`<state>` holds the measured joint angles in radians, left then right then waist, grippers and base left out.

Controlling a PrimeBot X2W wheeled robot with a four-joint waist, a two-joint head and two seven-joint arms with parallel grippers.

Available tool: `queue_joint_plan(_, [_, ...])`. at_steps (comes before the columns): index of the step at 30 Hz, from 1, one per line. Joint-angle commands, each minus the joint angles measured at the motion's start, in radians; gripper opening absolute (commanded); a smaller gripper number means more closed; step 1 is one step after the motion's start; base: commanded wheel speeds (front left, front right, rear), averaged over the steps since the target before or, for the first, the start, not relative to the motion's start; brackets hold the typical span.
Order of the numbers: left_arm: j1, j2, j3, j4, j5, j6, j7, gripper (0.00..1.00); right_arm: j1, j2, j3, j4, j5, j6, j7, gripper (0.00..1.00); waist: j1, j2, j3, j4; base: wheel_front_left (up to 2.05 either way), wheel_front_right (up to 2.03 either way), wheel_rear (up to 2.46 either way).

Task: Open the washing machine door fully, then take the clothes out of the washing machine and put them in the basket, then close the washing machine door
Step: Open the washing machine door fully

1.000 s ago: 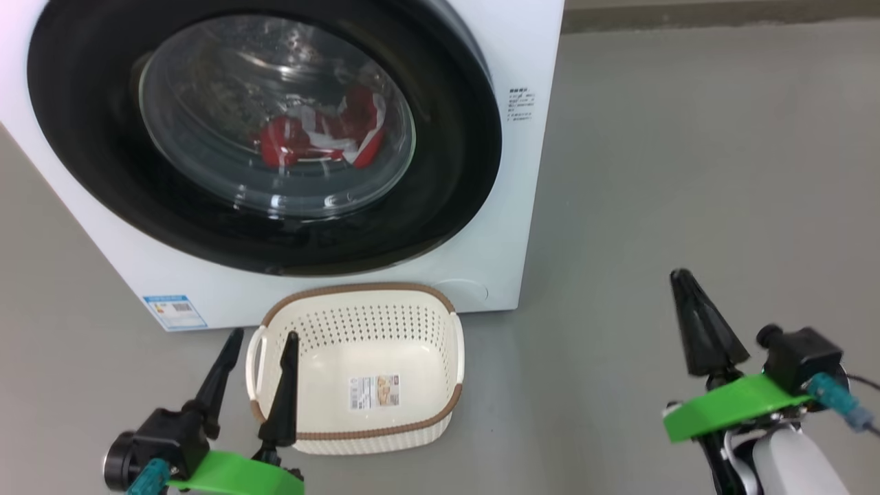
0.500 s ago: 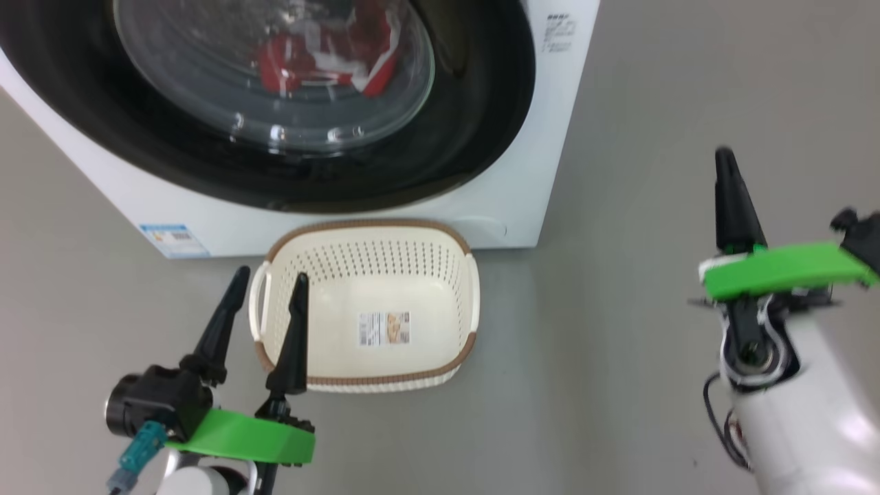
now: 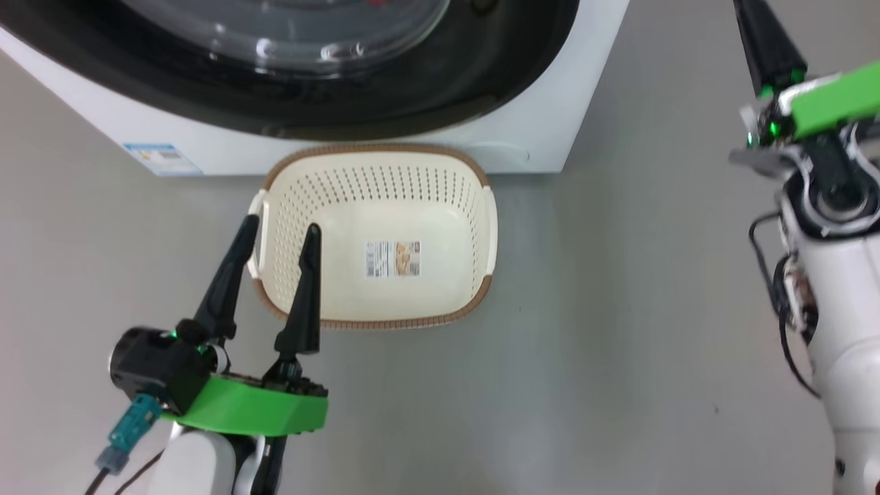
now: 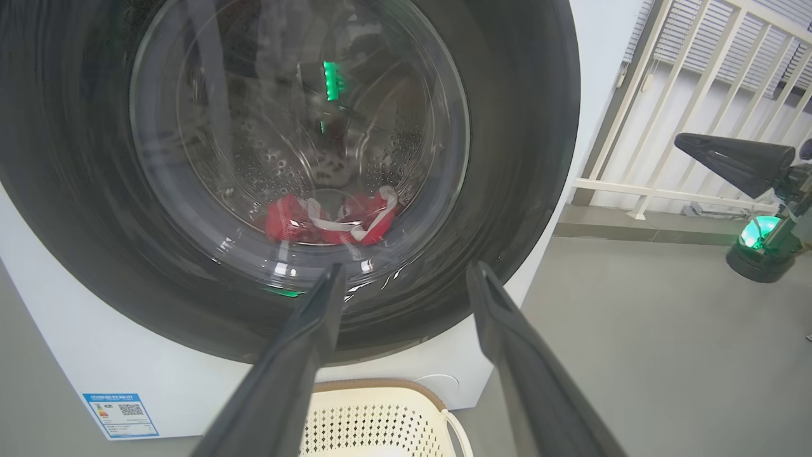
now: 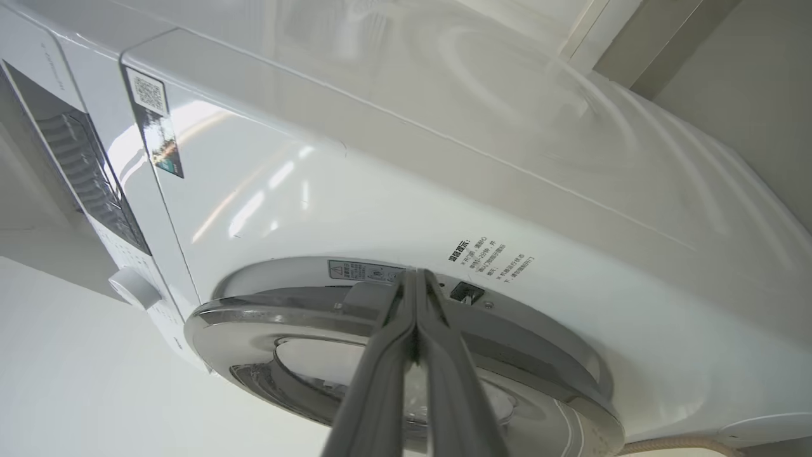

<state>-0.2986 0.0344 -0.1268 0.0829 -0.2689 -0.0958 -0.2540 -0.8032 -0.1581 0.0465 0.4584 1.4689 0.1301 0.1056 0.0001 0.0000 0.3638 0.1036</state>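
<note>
The white washing machine stands at the top of the head view, with the door's black rim and glass bowl cut off by the frame. Through the glass of the door, the red clothes lie in the steel drum. The cream basket sits empty on the floor against the machine's base. My left gripper is open over the basket's left handle, holding nothing. My right gripper is shut and empty, its tips still short of the door's chrome edge, where a gap to the machine's front shows.
Grey floor spreads to the right of the basket and machine. A blue label marks the machine's lower left. A white railing stands behind the machine's right side. My right gripper also appears in the left wrist view.
The head camera has tipped down and moved in, so the whole picture shifted. My right gripper has risen from low on the right towards the door's right edge. The left gripper stays open.
</note>
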Motion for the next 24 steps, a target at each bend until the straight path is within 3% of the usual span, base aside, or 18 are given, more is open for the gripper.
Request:
queue_joint_plan(1, [-0.029,0.016,0.025,-0.036,-0.009,0.009,-0.008,1.00,-0.042,0.002,0.017,-0.020,0.028,0.001,0.028,0.00,0.0000,0.0000,0.055,0.014,0.00,0.00,0.00])
queue_joint_plan(11, [-0.078,0.016,-0.014,-0.070,-0.018,0.018,-0.008,1.00,-0.278,-0.014,0.080,0.125,0.107,0.001,0.278,0.00,0.0000,0.0000,0.150,0.039,0.00,0.00,0.00])
queue_joint_plan(24, [-0.115,0.016,-0.061,-0.081,-0.032,0.027,-0.008,1.00,-0.433,-0.031,0.136,0.197,0.073,0.001,0.362,0.00,0.0000,0.0000,0.218,0.080,0.00,0.00,0.00])
